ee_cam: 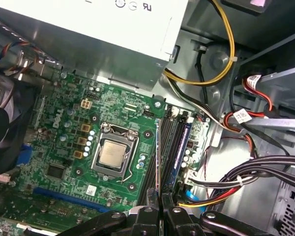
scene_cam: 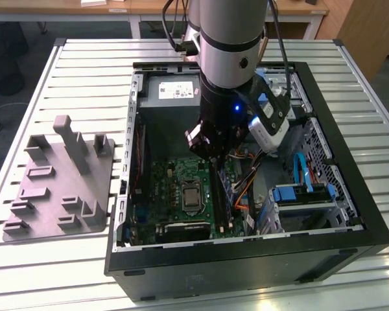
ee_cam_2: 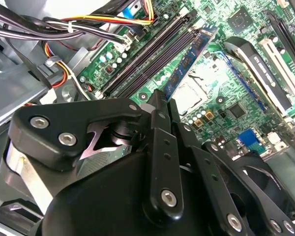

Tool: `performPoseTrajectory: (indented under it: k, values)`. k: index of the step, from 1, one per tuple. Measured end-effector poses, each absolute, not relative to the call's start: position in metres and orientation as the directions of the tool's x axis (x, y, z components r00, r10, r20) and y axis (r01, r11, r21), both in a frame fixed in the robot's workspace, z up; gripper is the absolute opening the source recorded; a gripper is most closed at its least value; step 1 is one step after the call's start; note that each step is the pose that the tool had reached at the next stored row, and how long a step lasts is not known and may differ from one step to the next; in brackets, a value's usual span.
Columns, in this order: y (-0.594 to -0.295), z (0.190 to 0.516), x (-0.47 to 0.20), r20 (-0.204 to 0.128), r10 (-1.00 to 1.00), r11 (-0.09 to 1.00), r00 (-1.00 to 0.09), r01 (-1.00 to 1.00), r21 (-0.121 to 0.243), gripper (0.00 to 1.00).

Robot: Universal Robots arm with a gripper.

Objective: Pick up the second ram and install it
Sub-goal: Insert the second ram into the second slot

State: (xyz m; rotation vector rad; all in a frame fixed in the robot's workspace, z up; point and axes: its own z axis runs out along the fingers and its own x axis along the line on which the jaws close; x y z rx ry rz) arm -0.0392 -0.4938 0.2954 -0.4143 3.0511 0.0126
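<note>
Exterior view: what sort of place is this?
Probably a robotics lab bench set up for computer assembly: an open computer case sits on a slatted metal table, a grey fixture block lies beside it, and the gripper holds the second ram at the motherboard.

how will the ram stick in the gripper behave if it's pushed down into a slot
Probably stiff: the second ram is a thin flat board jutting straight from the gripper. Likely light yet fragile, with bare chips on its face.
</note>
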Motion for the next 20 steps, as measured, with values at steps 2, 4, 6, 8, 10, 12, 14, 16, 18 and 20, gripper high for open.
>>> performPoseTrajectory:
  k: [2,4,6,8,10,12,14,16,18,20]
  values:
    - [-0.4939,0.2954,-0.0392,-0.063,-0.257,0.966,-0.964,-0.258,0.0,0.14]
    - [-0.4938,0.2953,-0.0392,-0.063,-0.248,0.969,-0.967,-0.249,0.0,0.14]
    - [-0.4938,0.2953,-0.0392,-0.063,-0.239,0.971,-0.969,-0.239,0.0,0.14]
    - [-0.4938,0.2953,-0.0392,-0.063,-0.229,0.973,-0.971,-0.23,0.0,0.14]
    - [-0.4938,0.2953,-0.0392,-0.063,-0.22,0.975,-0.973,-0.221,0.0,0.14]
    - [-0.4938,0.2953,-0.0392,-0.063,-0.21,0.978,-0.976,-0.211,0.0,0.14]
    - [-0.4939,0.2953,-0.0392,-0.063,-0.201,0.98,-0.978,-0.201,0.0,0.14]
    - [-0.4938,0.2953,-0.0392,-0.063,-0.191,0.981,-0.979,-0.192,0.0,0.14]
    - [-0.4938,0.2953,-0.0392,-0.063,-0.183,0.983,-0.981,-0.183,0.0,0.14]
    - [-0.4938,0.2953,-0.0392,-0.063,-0.174,0.985,-0.983,-0.174,0.0,0.14]
